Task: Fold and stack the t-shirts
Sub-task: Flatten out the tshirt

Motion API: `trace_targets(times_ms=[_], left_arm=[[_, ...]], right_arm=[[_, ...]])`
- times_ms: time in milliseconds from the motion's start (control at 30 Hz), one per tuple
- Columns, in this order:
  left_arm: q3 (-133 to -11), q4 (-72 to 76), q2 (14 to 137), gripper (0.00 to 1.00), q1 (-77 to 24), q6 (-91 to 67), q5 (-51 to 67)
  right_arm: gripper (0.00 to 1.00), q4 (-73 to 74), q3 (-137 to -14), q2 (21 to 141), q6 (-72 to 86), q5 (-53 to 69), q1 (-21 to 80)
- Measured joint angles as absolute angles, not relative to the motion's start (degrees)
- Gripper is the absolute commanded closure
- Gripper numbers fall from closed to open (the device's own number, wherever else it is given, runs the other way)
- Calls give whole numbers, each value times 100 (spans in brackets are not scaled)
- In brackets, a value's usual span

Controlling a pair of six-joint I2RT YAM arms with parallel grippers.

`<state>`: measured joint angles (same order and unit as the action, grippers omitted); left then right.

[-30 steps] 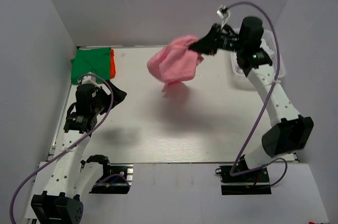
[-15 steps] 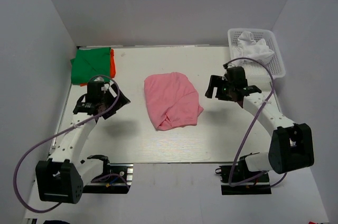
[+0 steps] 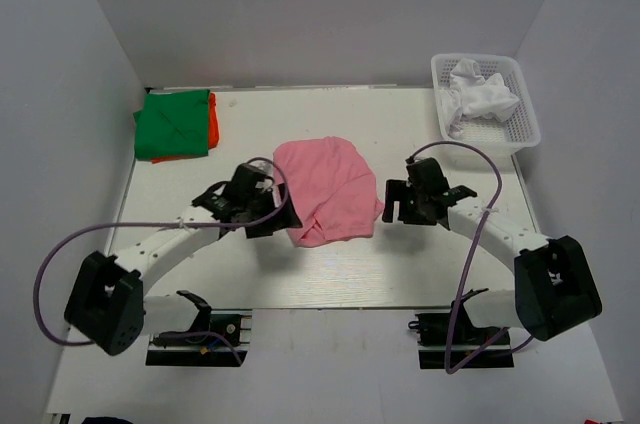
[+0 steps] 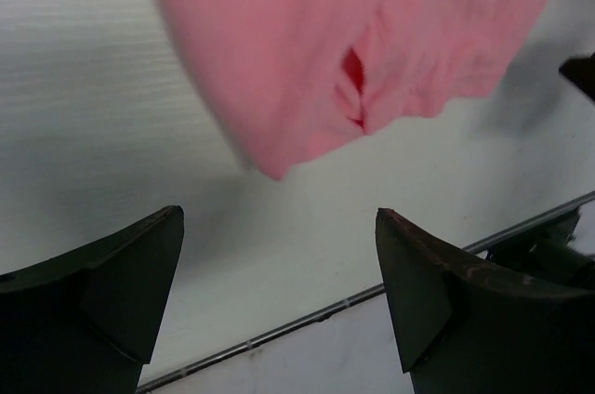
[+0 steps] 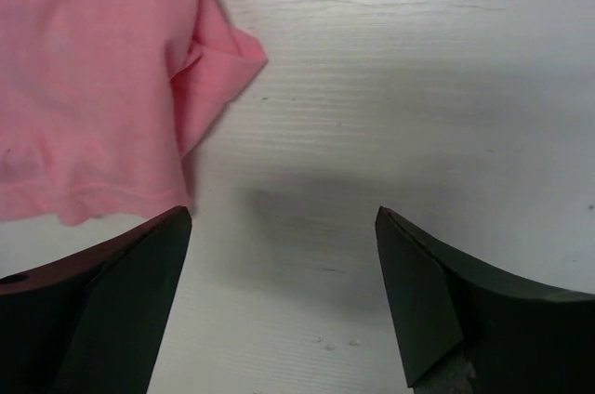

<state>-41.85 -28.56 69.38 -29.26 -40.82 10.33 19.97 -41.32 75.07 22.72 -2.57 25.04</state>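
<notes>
A crumpled pink t-shirt [image 3: 326,190] lies loose on the middle of the white table; it fills the top of the left wrist view [image 4: 372,41] and the upper left of the right wrist view [image 5: 93,78]. My left gripper [image 3: 272,218] hovers at its left near edge, open and empty. Just off its right edge, my right gripper [image 3: 397,204] is open too, with bare table between its fingers. A folded green t-shirt [image 3: 172,124] lies on an orange one [image 3: 213,118] at the back left. A white t-shirt [image 3: 478,96] sits in the basket.
A white plastic mesh basket [image 3: 524,114] stands at the back right corner. White walls close the table at the back and both sides. The table's metal front edge [image 4: 279,334] runs close below my left fingers.
The right gripper, which held the pink shirt in the air at the back, let it drop onto the table and came down beside it. The left arm swung in to the shirt's left edge.
</notes>
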Motion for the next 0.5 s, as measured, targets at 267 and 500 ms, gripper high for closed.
trace_targets(times_ms=[267, 500], left_arm=[[-7338, -3533, 9762, 7, -5028, -3841, -399], [-8764, -3911, 11391, 23, -5771, -3514, -799]], right_arm=[[10, 2574, -4324, 7546, 2969, -1796, 2386], [10, 2993, -4340, 6652, 3382, -3022, 1946]])
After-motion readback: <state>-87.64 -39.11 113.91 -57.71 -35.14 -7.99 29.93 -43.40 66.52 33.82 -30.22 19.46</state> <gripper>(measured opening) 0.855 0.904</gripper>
